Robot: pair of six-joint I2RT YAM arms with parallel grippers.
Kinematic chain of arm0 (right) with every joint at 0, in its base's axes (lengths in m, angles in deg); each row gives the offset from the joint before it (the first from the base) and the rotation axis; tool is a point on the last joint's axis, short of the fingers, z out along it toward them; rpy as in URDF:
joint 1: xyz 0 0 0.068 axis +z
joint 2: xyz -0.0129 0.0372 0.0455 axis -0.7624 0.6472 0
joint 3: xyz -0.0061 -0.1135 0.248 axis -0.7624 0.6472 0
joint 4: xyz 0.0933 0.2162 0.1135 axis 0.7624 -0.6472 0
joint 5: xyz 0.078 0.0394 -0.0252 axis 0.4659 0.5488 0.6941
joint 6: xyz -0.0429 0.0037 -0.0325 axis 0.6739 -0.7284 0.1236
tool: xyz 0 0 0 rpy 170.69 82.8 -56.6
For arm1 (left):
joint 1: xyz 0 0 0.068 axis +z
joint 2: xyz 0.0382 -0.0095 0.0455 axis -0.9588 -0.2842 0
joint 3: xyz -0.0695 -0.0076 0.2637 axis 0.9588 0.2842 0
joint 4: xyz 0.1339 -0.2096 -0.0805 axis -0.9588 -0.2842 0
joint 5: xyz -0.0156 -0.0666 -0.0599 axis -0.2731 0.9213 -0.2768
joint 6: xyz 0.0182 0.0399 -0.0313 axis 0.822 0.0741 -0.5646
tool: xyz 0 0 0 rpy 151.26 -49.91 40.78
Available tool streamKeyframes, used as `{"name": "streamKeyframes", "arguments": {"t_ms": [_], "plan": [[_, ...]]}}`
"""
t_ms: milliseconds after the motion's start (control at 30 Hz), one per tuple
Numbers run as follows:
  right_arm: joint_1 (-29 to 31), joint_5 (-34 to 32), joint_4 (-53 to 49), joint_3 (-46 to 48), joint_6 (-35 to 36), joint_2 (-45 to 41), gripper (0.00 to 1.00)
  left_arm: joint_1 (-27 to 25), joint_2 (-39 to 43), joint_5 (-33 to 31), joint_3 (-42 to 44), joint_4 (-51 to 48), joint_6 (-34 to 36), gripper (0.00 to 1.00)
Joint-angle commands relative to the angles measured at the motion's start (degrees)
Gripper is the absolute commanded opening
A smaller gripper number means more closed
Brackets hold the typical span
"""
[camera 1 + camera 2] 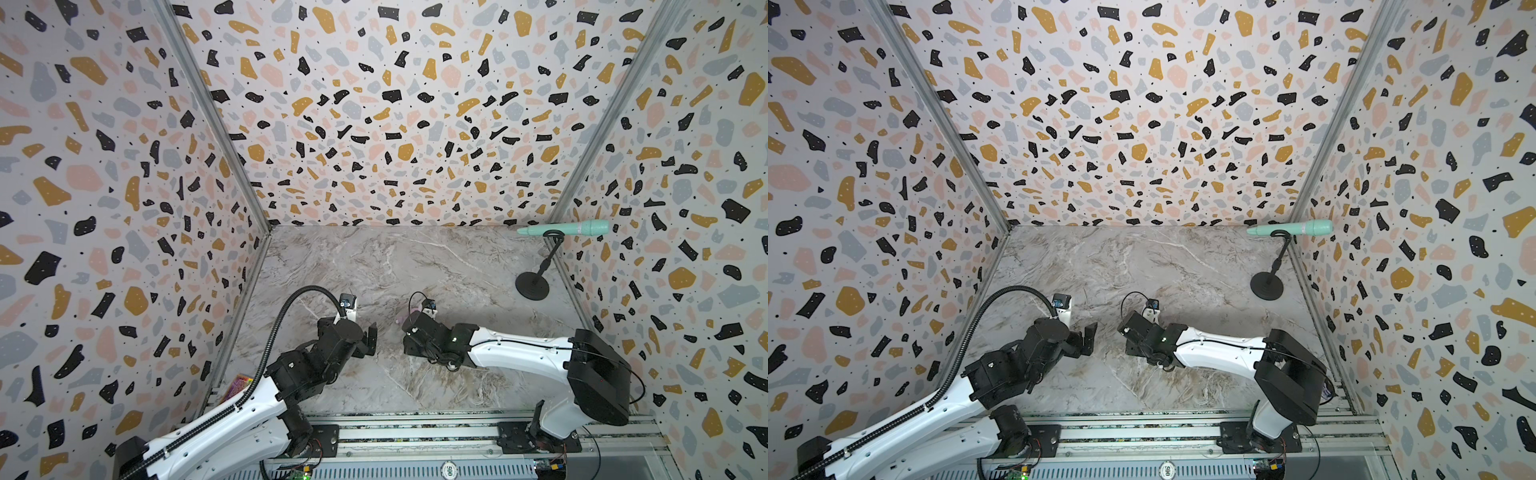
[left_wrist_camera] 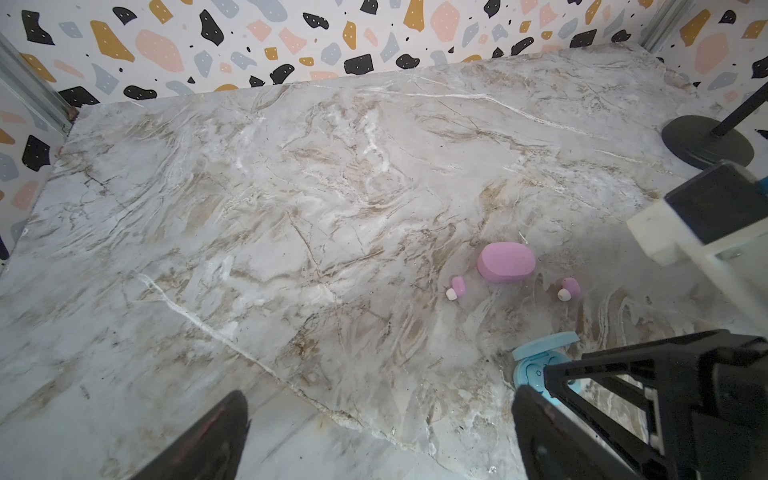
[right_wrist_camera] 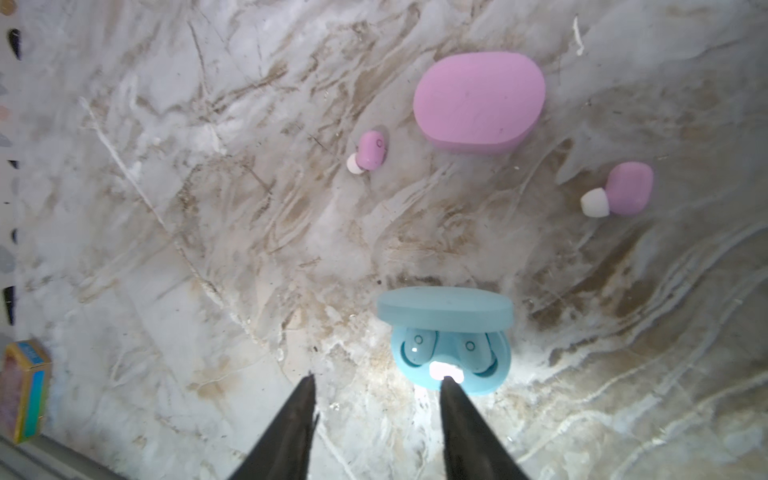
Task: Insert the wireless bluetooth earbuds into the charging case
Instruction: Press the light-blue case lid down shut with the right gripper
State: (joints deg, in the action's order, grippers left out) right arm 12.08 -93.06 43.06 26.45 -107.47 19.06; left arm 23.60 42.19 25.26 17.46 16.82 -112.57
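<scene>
The right gripper (image 3: 378,380) has its jaws apart with nothing between them. One fingertip (image 3: 448,388) sits at the front lip of the blue case (image 3: 444,309), over a bright glare; whether it touches cannot be told. The case's lid stands up, and two blue earbuds (image 3: 417,347) sit side by side in its wells. Beyond it on the marble table (image 3: 208,208) lies a shut pink case (image 3: 478,99), with one pink earbud (image 3: 371,149) and another pink earbud (image 3: 627,187) loose on either side of it. The left gripper (image 2: 374,428) hangs wide open and empty nearby. A small box (image 3: 25,390) sits at the table's edge. Far off in a corner a black stand (image 1: 532,284) carries a mint microphone (image 1: 582,227).
</scene>
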Motion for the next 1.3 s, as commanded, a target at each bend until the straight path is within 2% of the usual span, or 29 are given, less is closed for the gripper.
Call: {"name": "streamKeyframes", "arguments": {"t_ms": [0, 167, 300, 433, 533, 667, 1033, 1267], "plan": [[-0.56, -1.25, -1.12, -1.24, 4.51, -4.03, 0.64, 0.30, 0.82, 0.44, 0.56, 2.93, 1.00, 1.00], [-2.95, 0.96, 0.84, -0.33, 10.00, -7.33, 0.80, 0.24, 0.24, 0.41, 0.65, 3.07, 1.20, 1.00], [-7.36, 10.21, 5.95, 1.97, 15.00, -8.76, 0.88, 0.29, -0.60, 0.41, 0.56, 2.96, 1.36, 1.00], [-11.69, 19.84, 6.88, 1.65, 19.70, -7.60, 0.95, 0.40, -0.94, 0.34, 0.62, 3.07, 1.39, 1.00], [-12.87, 22.64, 6.26, 0.40, 22.96, -6.04, 0.98, 0.38, -0.98, 0.28, 0.55, 3.20, 1.46, 1.00], [-14.13, 24.82, 4.83, -1.12, 25.84, -2.78, 0.99, 0.32, -1.14, 0.73, 0.71, 3.28, 1.55, 1.00], [-15.88, 28.98, 6.77, -1.77, 29.17, 3.58, 0.97, 0.32, -7.20, 13.20, 0.85, 4.37, 3.12, 1.00], [-16.05, 31.20, 8.15, -1.17, 29.34, 4.19, 0.96, 0.23, -9.04, 17.09, 1.24, 5.04, 3.37, 1.00]]}}
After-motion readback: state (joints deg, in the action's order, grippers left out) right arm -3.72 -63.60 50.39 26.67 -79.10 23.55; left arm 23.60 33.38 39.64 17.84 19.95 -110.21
